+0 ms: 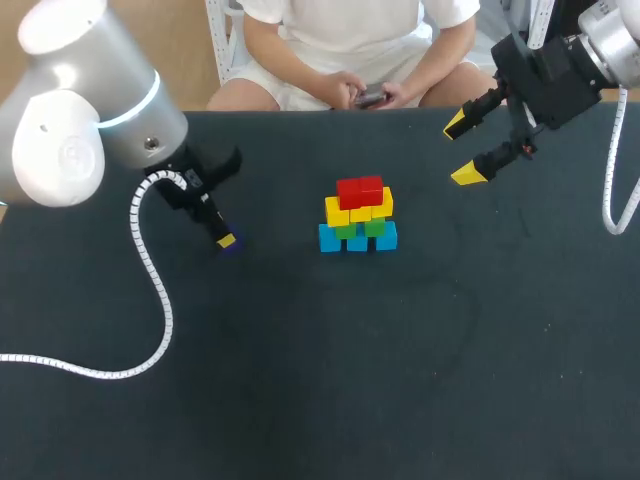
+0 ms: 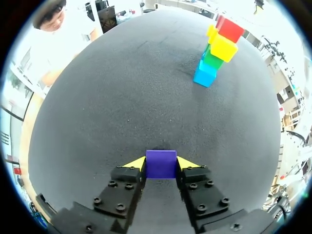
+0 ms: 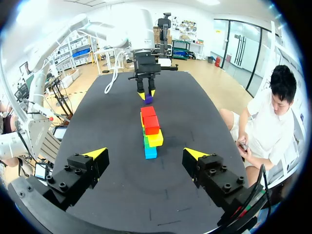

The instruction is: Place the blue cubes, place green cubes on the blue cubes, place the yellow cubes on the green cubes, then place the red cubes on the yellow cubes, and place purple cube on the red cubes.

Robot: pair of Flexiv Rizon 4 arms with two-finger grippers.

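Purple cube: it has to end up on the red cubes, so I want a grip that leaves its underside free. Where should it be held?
Hold the purple cube by its two opposite side faces, coming down from above. It sits flat on the table, so those faces are upright and parallel, and the underside is left free. The left gripper is shut on it just so.

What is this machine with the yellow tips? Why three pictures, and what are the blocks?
It is a robot with two arms at a black table. One picture looks down from above; the two round ones come from cameras on the arms' wrists. Each arm ends in an end effector: two yellow-tipped fingers. On the table are stacked blue cubes at the bottom, then green cubes, yellow cubes, and red cubes on top. The left end effector pinches a purple cube. The right end effector is open and empty.
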